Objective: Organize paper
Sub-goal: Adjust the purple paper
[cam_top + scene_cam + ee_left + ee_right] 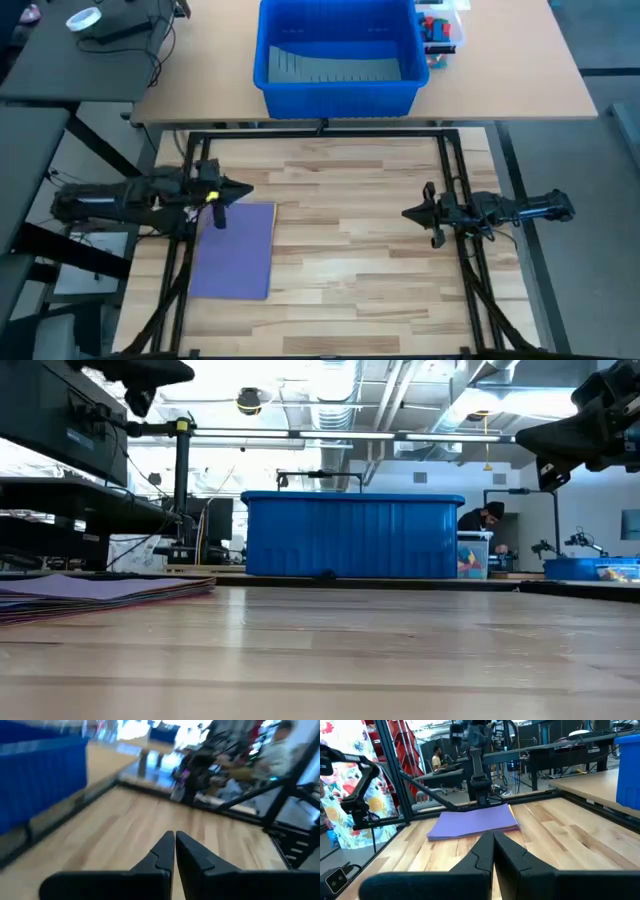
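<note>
Paper stack lying on the desk, both tools hanging above the desk with fingers pressed together.

Taking the paper (236, 250) as landmark: the high view is showing one purple sheet on top, lying flat on the wooden desk (360, 250); the low view is showing what that hides, several thin edges stacked under the purple top. The left tool (238, 192) is hanging just over the stack's far corner, fingers (165, 851) meeting in its wrist view. The right tool (412, 213) is hovering well apart from the paper, across the desk, fingers (486, 851) closed too, and its wrist view is facing the stack. Farther beyond the paper, a blue bin (338, 55) is sitting on a second desk, and the low view alone is showing a person (487, 523) behind it.
</note>
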Motion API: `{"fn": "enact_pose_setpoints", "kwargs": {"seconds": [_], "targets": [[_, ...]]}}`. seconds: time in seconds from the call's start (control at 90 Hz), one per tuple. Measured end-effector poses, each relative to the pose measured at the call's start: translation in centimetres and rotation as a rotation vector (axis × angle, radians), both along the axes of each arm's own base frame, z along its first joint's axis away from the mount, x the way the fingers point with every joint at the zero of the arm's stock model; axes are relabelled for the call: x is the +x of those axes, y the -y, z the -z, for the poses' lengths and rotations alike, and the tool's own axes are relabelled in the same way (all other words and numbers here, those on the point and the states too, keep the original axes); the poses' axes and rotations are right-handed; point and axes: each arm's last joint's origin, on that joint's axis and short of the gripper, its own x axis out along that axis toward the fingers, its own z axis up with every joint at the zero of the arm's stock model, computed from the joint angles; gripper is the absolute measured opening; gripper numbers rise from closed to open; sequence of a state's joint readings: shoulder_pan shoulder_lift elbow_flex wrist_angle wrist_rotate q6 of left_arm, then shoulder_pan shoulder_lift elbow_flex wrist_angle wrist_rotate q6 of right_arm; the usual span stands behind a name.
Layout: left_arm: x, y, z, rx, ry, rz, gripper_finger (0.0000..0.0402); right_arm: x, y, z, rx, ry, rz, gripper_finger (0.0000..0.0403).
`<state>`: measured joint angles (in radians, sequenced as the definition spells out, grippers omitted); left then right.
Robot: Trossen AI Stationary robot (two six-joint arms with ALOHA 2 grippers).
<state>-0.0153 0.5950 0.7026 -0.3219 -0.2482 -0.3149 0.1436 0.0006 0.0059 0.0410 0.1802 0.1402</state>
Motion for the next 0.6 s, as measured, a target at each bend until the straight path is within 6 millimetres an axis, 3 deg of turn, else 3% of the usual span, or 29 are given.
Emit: {"fn": "enact_pose_setpoints", "kwargs": {"seconds": [0.122, 0.244, 0.433, 0.6], "targets": [[1.9, -0.4, -0.7, -0.134, -0.237, -0.078, 0.0000, 0.0, 0.0, 0.0, 0.000, 0.001, 0.000, 0.0000], [3.9, -0.5, 0.6, -0.185, -0.547, -0.140, 0.0000, 0.0, 0.0, 0.0, 0.000, 0.000, 0.001, 0.0000], [7.5, -0.1, 5.9, -0.261, -0.940, -0.048, 0.0000, 0.0, 0.1, 0.0, 0.025, 0.002, 0.009, 0.0000], [8.7, 0.0, 10.9, -0.267, -1.151, -0.010, 0.0000, 0.0, 0.5, -0.1, 0.425, 0.047, 0.061, 0.0000]]}}
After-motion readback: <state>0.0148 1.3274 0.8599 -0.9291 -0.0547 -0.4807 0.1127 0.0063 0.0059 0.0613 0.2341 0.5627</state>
